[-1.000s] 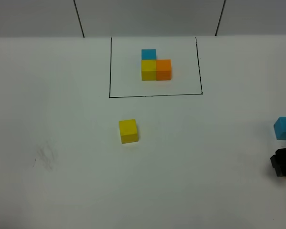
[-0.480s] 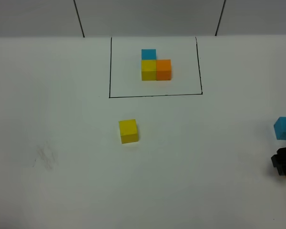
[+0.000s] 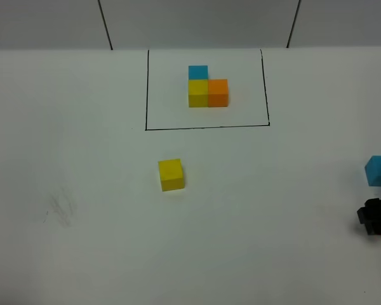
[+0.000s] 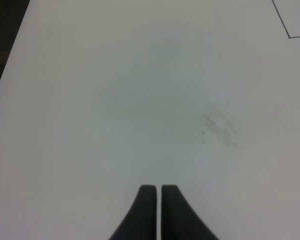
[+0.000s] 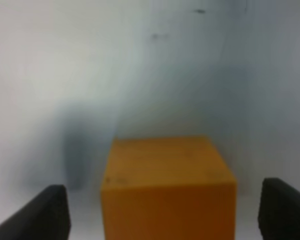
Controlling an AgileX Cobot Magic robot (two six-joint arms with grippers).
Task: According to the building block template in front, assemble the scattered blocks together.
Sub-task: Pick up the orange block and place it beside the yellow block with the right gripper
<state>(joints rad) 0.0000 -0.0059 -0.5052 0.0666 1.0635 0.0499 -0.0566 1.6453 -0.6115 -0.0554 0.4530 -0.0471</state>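
The orange cube (image 5: 168, 180) sits on the desk's (image 3: 82, 190) right side near the loose blue cube (image 3: 380, 170), squarely between the right claw's (image 5: 165, 212) wide-spread fingers (image 5: 42, 212) and touching neither, so closing straight in should pinch it.

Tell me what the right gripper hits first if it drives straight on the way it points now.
The orange cube. It sits centred between the open fingers of the right gripper, dead ahead; how close is hard to judge from the blurred wrist view.
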